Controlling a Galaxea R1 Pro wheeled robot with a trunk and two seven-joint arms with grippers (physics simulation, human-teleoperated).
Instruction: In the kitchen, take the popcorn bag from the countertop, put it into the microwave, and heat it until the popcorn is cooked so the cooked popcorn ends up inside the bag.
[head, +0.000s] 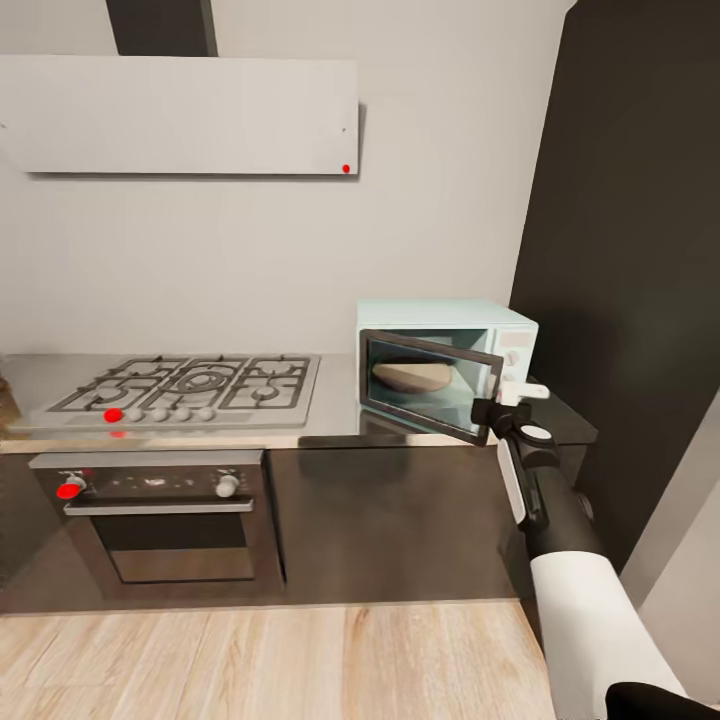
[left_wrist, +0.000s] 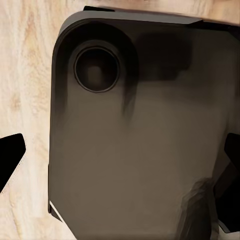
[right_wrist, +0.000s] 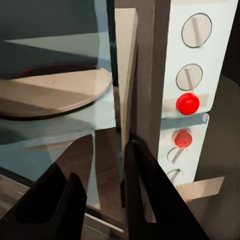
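Reaching microwave (head: 447, 366) door edge (ajar): right end effector (head: 505, 404), seemingly open.

Right arm (head: 560, 540): white sleeve, black forearm, white strip; black gripper (head: 497, 412).

My right tool (right_wrist: 107, 165) is cut off by the wrist view's edge, the microwave (head: 445, 365) door's lower corner sits behind it, and my left tool's (left_wrist: 120, 165) state cannot be read.
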